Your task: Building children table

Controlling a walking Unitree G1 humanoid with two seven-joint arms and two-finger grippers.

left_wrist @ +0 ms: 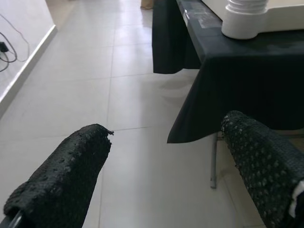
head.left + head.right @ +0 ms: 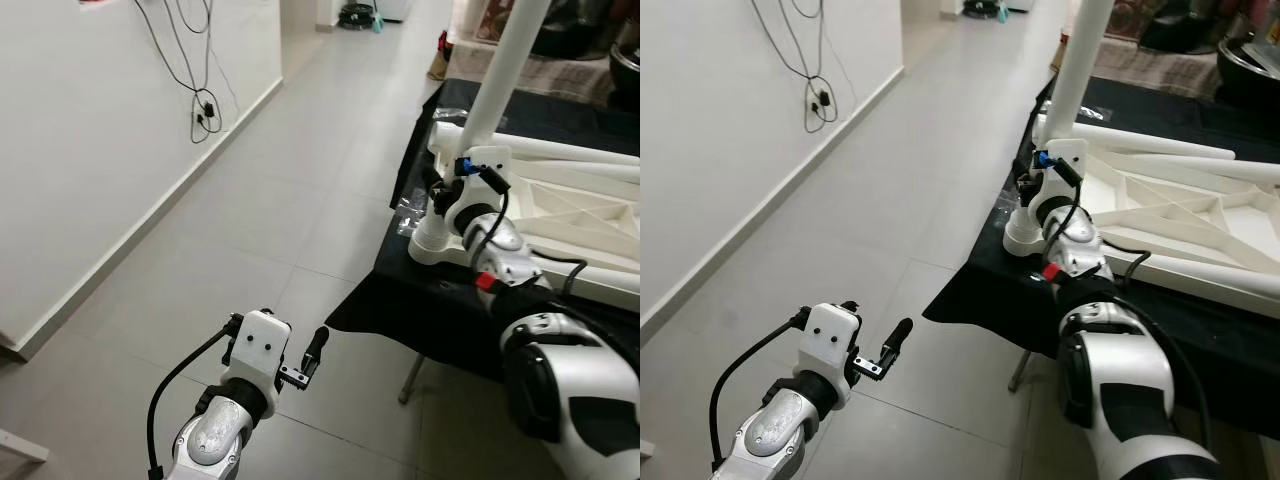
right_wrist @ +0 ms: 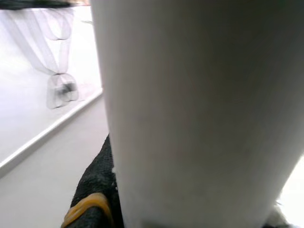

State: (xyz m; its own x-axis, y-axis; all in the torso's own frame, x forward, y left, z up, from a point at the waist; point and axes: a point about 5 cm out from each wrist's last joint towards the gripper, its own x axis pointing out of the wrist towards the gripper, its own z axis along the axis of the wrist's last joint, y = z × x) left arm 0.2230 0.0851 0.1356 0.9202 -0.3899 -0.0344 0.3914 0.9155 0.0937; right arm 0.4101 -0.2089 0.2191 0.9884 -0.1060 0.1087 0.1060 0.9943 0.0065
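Note:
A white children's table (image 2: 575,215) lies upside down on a black-covered table (image 2: 400,290). One white leg (image 2: 500,70) stands upright in the corner socket (image 2: 437,242). My right gripper (image 2: 440,192) is at the leg just above the socket and shut on it. In the right wrist view the leg (image 3: 199,109) is very close, with one black finger (image 3: 97,185) against it. A loose white leg (image 2: 1160,143) lies across the upturned table. My left gripper (image 2: 303,362) hangs open over the tiled floor, left of the black table, its fingers (image 1: 61,180) wide apart and holding nothing.
A white wall with hanging black cables (image 2: 203,105) runs along the left. The tiled floor (image 2: 290,190) stretches ahead into a hallway. A metal leg (image 2: 410,380) of the covered table stands under the cloth's hanging edge. Dark household items (image 2: 575,40) sit behind the table.

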